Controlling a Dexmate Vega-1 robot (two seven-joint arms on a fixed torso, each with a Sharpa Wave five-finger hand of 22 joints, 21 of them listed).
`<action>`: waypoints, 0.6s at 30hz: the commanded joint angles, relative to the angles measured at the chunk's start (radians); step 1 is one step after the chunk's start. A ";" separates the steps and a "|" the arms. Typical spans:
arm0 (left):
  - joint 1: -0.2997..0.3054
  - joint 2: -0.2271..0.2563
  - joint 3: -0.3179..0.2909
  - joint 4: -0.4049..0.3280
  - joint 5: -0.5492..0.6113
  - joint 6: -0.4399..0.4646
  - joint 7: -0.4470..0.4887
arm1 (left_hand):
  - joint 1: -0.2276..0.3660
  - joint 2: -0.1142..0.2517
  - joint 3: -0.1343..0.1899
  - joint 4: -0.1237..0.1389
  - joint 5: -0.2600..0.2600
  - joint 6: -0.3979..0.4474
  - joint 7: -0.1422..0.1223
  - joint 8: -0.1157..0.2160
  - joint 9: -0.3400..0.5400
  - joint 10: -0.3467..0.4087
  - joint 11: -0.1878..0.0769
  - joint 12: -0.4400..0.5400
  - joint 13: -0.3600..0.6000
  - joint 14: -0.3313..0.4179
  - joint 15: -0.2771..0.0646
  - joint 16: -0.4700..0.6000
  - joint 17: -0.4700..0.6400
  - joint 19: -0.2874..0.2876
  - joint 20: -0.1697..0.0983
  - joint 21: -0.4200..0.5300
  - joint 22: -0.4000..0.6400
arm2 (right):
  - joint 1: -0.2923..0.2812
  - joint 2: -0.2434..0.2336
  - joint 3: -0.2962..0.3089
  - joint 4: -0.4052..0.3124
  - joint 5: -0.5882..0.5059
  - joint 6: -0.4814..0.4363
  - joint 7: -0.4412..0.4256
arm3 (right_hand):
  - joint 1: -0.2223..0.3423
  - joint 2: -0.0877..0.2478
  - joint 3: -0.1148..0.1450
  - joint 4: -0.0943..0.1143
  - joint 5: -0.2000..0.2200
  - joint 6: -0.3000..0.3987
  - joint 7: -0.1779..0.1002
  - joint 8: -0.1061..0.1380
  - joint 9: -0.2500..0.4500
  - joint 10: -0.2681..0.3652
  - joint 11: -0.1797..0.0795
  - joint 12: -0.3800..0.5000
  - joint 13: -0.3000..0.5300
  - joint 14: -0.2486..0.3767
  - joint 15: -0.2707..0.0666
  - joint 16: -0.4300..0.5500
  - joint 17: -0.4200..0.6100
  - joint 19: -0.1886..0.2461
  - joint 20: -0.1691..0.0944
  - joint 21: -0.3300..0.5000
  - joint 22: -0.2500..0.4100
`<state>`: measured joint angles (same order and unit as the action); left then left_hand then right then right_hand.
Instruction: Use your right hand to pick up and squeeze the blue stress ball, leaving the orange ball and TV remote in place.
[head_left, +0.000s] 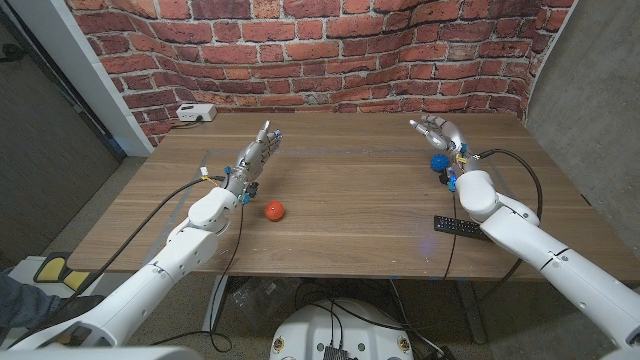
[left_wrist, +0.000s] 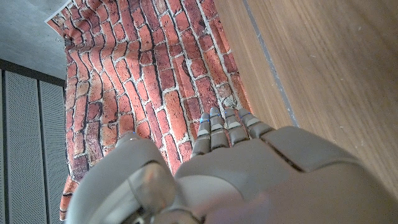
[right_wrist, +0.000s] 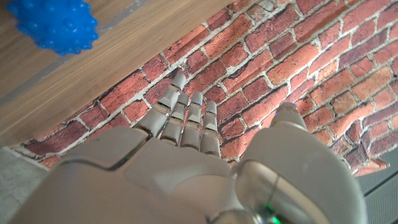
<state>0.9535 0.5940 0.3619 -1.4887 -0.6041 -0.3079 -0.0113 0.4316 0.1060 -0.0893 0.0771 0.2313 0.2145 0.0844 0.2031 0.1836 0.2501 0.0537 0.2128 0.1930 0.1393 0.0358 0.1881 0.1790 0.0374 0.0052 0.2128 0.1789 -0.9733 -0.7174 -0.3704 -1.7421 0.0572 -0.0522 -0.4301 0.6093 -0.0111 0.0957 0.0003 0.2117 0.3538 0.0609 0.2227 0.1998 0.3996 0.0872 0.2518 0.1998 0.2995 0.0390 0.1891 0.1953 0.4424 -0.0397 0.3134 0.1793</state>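
Right hand above the blue ball, nothing held.

The right hand (head_left: 438, 131) hovers with fingers loosely spread and empty, the blue stress ball (head_left: 439, 162) on the table (head_left: 350, 200) just beside its wrist, perhaps partly under it. The left hand (head_left: 256, 155) is raised, fingers straight and together. The orange ball (head_left: 274, 210) and TV remote (head_left: 458, 226) lie well apart.
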 joint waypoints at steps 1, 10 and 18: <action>0.001 0.003 0.001 -0.003 0.001 -0.011 -0.013 | 0.001 0.006 -0.009 0.002 -0.003 0.006 0.005 0.000 0.005 0.013 0.005 0.000 0.001 0.015 0.002 0.006 0.005 0.011 0.000 0.002 0.004 | -0.028 0.039 0.041 0.047 0.185 0.214 0.108 | -0.010 0.011 0.004 0.006 -0.004 0.027 0.003 0.013 0.001 0.009 0.008 0.006 0.001 0.012 0.000 0.008 0.003 0.009 -0.002 -0.002 0.004; 0.006 0.010 0.000 -0.022 0.008 -0.010 -0.008 | 0.002 0.005 -0.011 0.002 -0.003 0.004 0.018 -0.002 0.005 0.019 0.010 0.001 0.001 0.024 0.004 0.007 0.005 0.022 -0.003 0.005 0.004 | -0.035 0.051 0.054 0.099 0.274 0.333 0.205 | -0.038 0.026 0.001 0.016 -0.020 0.010 0.017 -0.005 0.000 -0.010 0.022 -0.005 -0.001 0.015 0.007 0.006 0.003 0.018 -0.009 -0.009 0.004; 0.014 0.010 -0.004 -0.030 0.015 -0.025 -0.001 | 0.003 0.004 -0.012 0.002 -0.004 -0.012 0.019 -0.009 0.005 0.017 0.005 -0.001 0.001 0.024 0.002 0.006 0.004 0.024 -0.005 0.005 0.003 | -0.038 0.058 0.058 0.134 0.374 0.404 0.314 | -0.084 0.028 -0.014 0.033 -0.028 -0.039 0.025 -0.028 -0.003 -0.045 0.039 -0.023 -0.004 -0.023 0.022 -0.007 0.003 -0.013 0.000 -0.030 0.005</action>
<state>0.9583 0.6003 0.3619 -1.5050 -0.5975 -0.3221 -0.0192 0.4314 0.1062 -0.0936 0.0815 0.2313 0.2074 0.1022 0.1990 0.1836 0.2572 0.0609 0.2128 0.1905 0.1553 0.0410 0.1881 0.1790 0.0536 0.0000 0.2128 0.1789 -1.0031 -0.6719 -0.3247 -1.6564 0.3013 0.2347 -0.2488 0.5387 0.0190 0.0813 0.0253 0.1845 0.3245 0.0854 0.1991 0.1951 0.3668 0.1232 0.2350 0.1952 0.2887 0.0553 0.1877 0.1954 0.4416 -0.0393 0.2890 0.1792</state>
